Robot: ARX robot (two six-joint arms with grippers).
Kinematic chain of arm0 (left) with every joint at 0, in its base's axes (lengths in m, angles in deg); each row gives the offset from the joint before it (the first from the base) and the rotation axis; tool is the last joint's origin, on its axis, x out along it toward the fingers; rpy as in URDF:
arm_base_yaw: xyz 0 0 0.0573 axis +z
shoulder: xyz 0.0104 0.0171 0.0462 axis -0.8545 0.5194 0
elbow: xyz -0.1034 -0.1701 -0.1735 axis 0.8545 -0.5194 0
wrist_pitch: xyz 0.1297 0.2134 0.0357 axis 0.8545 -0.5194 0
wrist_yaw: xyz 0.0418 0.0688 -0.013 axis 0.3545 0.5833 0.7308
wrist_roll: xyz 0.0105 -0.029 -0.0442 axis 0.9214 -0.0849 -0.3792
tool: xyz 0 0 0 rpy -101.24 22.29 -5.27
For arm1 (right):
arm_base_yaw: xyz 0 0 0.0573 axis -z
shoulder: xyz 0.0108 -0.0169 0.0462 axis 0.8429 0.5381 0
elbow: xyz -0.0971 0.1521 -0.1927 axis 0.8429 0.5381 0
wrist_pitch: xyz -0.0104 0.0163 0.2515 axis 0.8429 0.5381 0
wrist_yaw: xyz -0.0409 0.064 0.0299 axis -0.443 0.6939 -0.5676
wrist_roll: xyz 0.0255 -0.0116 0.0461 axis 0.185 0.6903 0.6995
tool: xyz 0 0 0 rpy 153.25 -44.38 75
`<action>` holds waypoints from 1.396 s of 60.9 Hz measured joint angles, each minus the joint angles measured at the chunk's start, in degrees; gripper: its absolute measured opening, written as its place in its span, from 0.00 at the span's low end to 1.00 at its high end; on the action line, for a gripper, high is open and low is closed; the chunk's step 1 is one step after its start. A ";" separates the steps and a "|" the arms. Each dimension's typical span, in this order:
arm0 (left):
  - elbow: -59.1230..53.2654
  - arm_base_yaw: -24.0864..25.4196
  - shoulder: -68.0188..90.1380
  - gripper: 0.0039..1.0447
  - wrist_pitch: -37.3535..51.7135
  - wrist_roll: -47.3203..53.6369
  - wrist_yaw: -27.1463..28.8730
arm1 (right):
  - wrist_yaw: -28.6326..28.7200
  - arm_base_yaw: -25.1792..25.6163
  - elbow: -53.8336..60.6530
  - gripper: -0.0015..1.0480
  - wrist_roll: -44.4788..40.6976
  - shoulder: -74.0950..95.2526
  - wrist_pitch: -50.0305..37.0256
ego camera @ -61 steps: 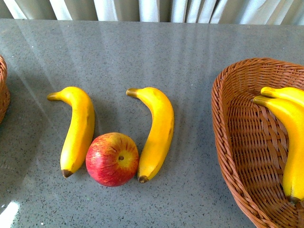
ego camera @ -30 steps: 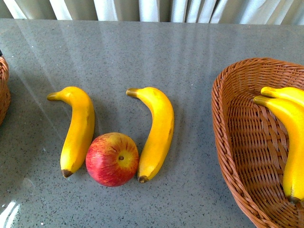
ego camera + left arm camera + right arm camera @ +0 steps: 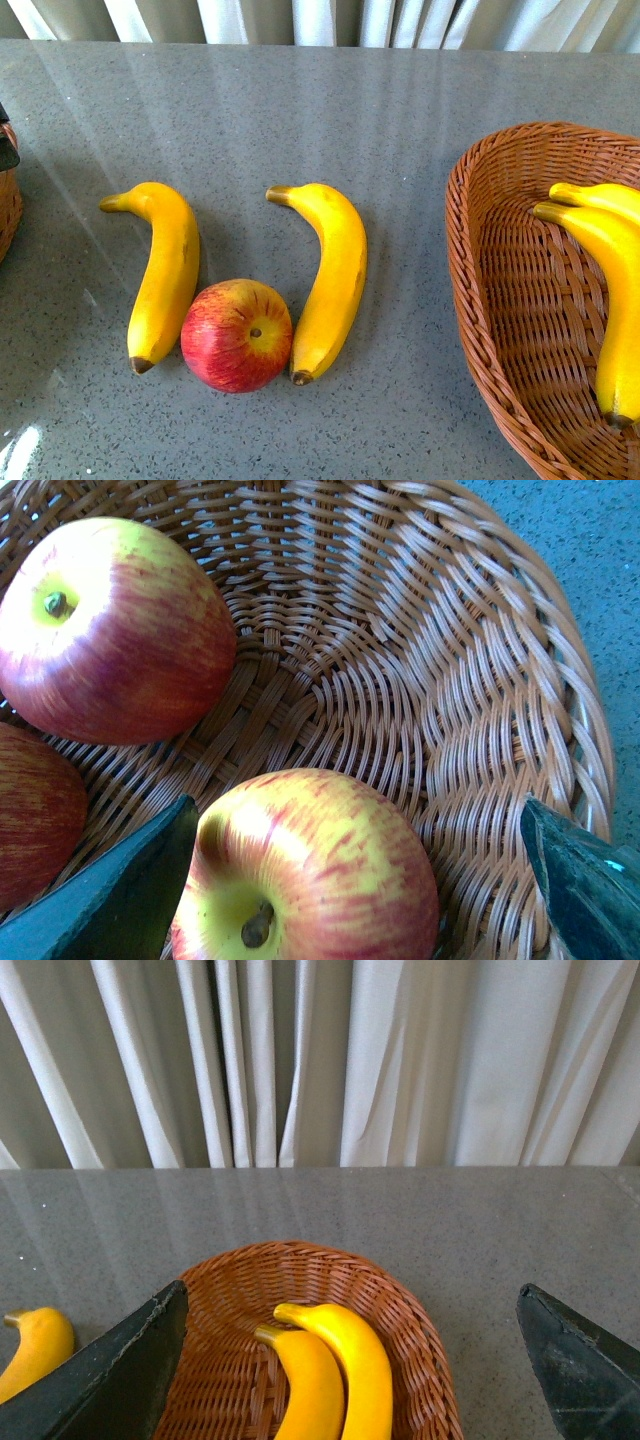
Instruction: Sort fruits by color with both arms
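Observation:
On the grey table lie two yellow bananas (image 3: 165, 270) (image 3: 330, 275) with a red apple (image 3: 237, 335) touching both between their lower ends. My left gripper (image 3: 357, 810) is open above a wicker basket (image 3: 480, 680), its jaws on either side of a red-yellow apple (image 3: 310, 870) without touching it. Two more apples (image 3: 115, 630) (image 3: 35, 820) lie in that basket. My right gripper (image 3: 350, 1292) hangs open back from the other basket (image 3: 230, 1290), which holds two bananas (image 3: 345, 1360) (image 3: 305, 1385).
The banana basket (image 3: 480, 300) stands at the front view's right edge and the apple basket's rim (image 3: 8, 200) shows at the far left. A black part of my left arm (image 3: 5, 145) sits above that rim. White curtains (image 3: 320, 1060) hang behind the table.
A black part of my left arm has come into the front view's left edge above the apple basket. The fruit on the table has not moved.

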State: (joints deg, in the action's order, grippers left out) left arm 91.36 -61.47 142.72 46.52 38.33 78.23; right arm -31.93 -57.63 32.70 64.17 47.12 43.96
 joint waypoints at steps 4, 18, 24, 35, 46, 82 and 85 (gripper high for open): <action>-0.61 -0.79 -2.03 0.91 0.35 0.55 0.48 | 0.00 0.00 0.00 0.91 0.00 0.00 0.00; -4.04 -9.03 -10.82 0.91 0.02 2.01 3.76 | 0.00 0.00 0.00 0.91 0.00 0.00 0.00; -5.75 -14.21 -12.96 0.91 -0.07 1.68 4.24 | 0.00 0.00 0.00 0.91 0.00 0.00 0.00; -9.11 -23.65 -13.49 0.91 -0.07 0.33 4.33 | 0.00 0.00 0.00 0.91 0.00 0.00 0.00; -10.47 -29.46 -13.92 0.91 -0.81 -0.39 4.15 | 0.00 0.00 0.00 0.91 0.00 0.00 0.00; -10.53 -41.05 -9.62 0.91 -1.88 -11.10 2.12 | 0.00 0.00 0.00 0.91 0.00 0.00 0.00; -10.53 -41.20 -9.11 0.91 -1.62 -11.39 2.03 | 0.00 0.00 0.00 0.91 0.00 0.00 0.00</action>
State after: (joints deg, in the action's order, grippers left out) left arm 80.82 -102.67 133.61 44.90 26.94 80.26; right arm -31.93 -57.63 32.70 64.17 47.12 43.96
